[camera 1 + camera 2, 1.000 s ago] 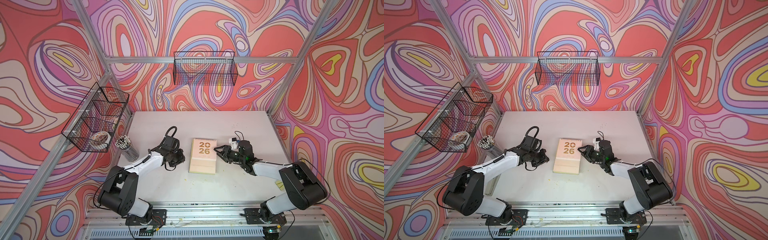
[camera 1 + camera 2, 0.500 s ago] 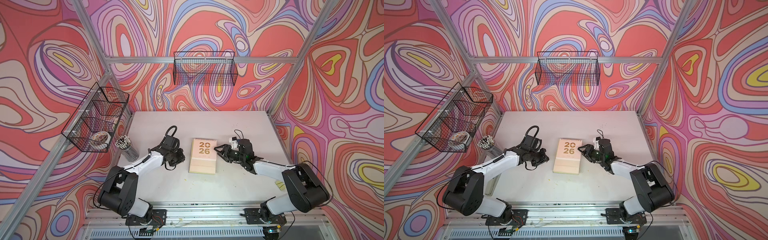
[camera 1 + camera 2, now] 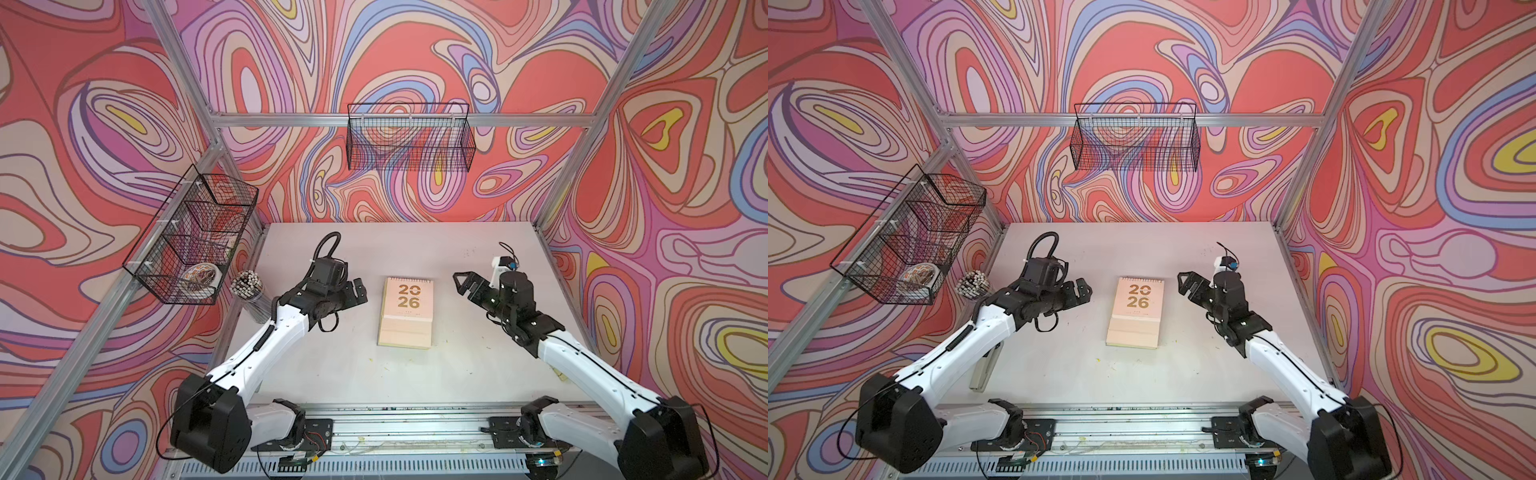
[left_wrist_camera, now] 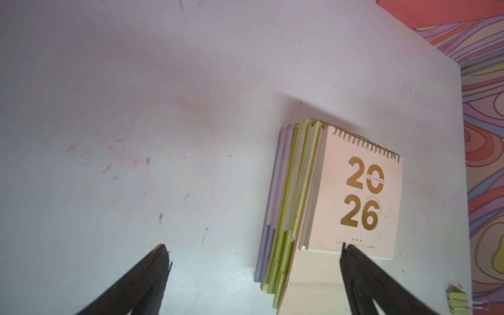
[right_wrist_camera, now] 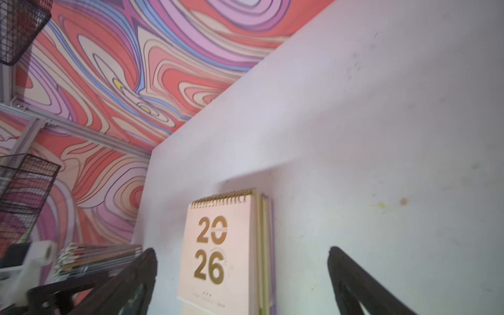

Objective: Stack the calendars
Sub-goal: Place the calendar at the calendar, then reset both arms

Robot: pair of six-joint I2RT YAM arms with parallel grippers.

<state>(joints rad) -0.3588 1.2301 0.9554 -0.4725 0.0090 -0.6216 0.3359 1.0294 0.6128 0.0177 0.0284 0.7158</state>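
The left gripper [image 3: 360,291] stood wide open and empty just left of the calendars [image 3: 405,316]. The right gripper [image 3: 458,283] was likewise spread and held nothing just right of them, and neither touched the pile. To my eye the risk was a low pull-away: a finger clipping the pile's side or a gold spiral would slew the upper layers, which looked slightly fanned in the left wrist view. The pile lay flat on the middle of the table [image 3: 374,374], between both grippers. A peach pink cover [image 4: 360,196] with gold "2026" was on top, lime green edges [image 4: 297,191] beneath it, and lavender edges [image 4: 274,191] lowest.
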